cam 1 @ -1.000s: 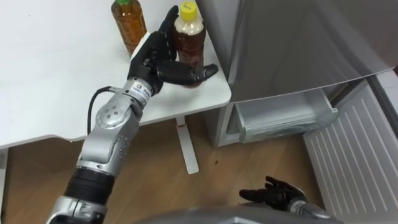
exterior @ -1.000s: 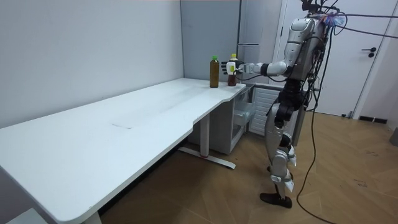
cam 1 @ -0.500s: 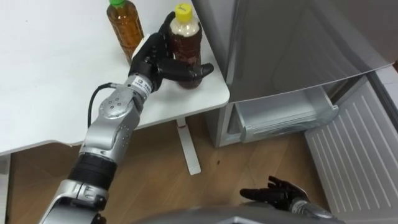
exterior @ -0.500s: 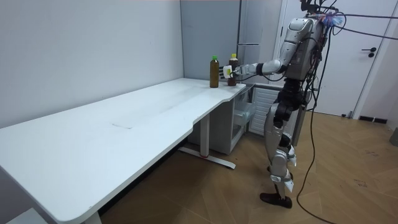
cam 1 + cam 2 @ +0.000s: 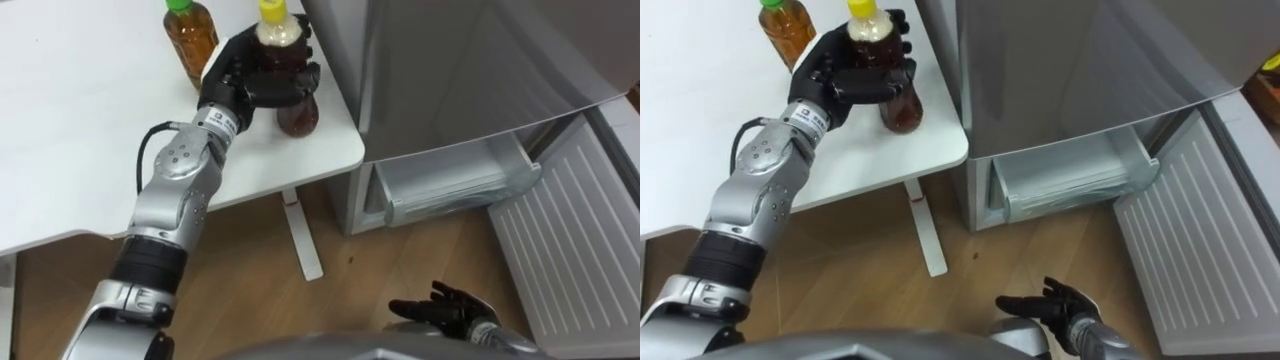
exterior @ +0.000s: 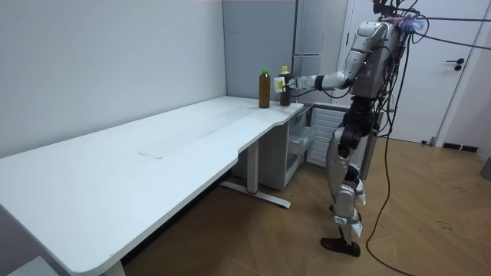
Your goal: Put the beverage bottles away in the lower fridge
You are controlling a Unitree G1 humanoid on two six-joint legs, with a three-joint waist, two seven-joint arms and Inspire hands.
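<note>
Two drink bottles stand at the far corner of the white counter [image 5: 70, 140]. The one further left has a green cap [image 5: 190, 38] and holds amber liquid; it stands upright and nothing touches it. Just to its right is the yellow-capped bottle [image 5: 286, 75] of darker drink. The left hand [image 5: 238, 78] is closing on it, with dark fingers [image 5: 290, 82] curling round the bottle's middle from behind and the arm reaching up across the counter from the lower left. The bottle's base rests on the counter's corner. Right of the counter's edge rises the grey fridge [image 5: 450, 70], close beside the counter. Its lower drawer [image 5: 460, 185] is pulled out above the wooden floor [image 5: 260, 290], showing a pale bin with nothing visible inside. Below that, low in the eye view, the right hand [image 5: 445, 308] hangs with loosely spread fingers and holds nothing. Furthest right lies a ribbed white panel [image 5: 565, 250], slanting by the drawer. In the room view the robot stands upright at the counter's end before the fridge, its left arm stretched out level to the bottles [image 6: 283, 84].
</note>
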